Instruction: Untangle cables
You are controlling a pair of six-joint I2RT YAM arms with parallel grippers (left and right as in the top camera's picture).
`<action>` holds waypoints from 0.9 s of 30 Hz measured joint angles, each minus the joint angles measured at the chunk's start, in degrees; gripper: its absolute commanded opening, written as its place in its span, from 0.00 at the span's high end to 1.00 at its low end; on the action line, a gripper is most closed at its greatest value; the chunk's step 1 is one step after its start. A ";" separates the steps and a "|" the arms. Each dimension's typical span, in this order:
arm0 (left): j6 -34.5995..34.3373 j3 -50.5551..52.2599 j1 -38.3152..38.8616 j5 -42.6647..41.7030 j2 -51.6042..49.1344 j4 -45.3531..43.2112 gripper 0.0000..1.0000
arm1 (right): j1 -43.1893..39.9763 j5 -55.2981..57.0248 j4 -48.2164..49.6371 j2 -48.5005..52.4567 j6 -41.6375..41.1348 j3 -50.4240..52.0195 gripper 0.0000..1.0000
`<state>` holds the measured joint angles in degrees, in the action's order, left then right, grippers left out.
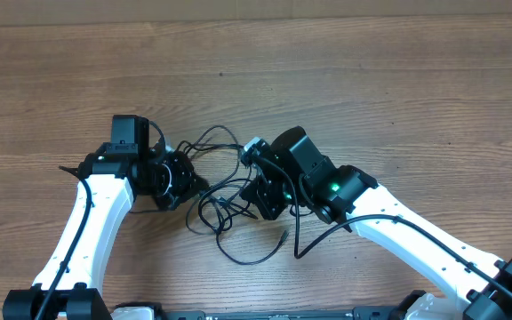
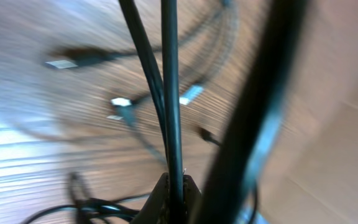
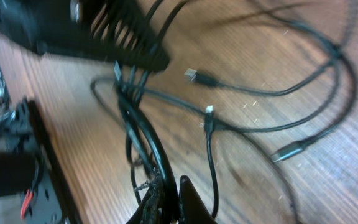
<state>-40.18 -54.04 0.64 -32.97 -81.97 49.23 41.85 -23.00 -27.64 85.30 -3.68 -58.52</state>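
Mid-frame, the left hand (image 2: 173,190) and right hand (image 3: 169,190) each pinch tight on strands of thin black flexible cables (image 3: 211,149).

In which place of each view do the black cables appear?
Overhead: cables tangled at the centre.
Left wrist: cables run taut from bottom centre to the top edge.
Right wrist: cables loop from bottom centre towards the right.
Shared landmark: the wooden table.
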 measured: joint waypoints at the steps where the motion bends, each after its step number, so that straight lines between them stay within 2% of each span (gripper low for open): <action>1: 0.00 0.00 0.00 0.85 0.00 0.35 0.96 | -0.07 0.11 0.26 -0.04 -0.48 -0.02 0.96; 5: 0.07 0.00 0.00 8.59 0.00 4.61 0.96 | -0.15 0.70 1.92 -1.11 -2.34 -0.74 0.96; 10: 0.07 0.00 0.00 14.27 0.00 6.45 0.96 | -0.20 0.96 6.38 -4.42 -3.91 -3.43 0.96; 17: 0.07 0.00 0.00 16.35 0.00 6.54 0.96 | -0.20 2.91 14.12 -9.38 -8.41 -5.42 0.96; 27: 0.07 0.00 0.00 16.74 0.00 6.60 0.96 | -0.17 17.31 11.96 -9.86 -11.89 -5.44 0.96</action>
<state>-40.12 -54.04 0.64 -16.23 -81.97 55.83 41.67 -5.69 -15.68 75.44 -15.57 -63.96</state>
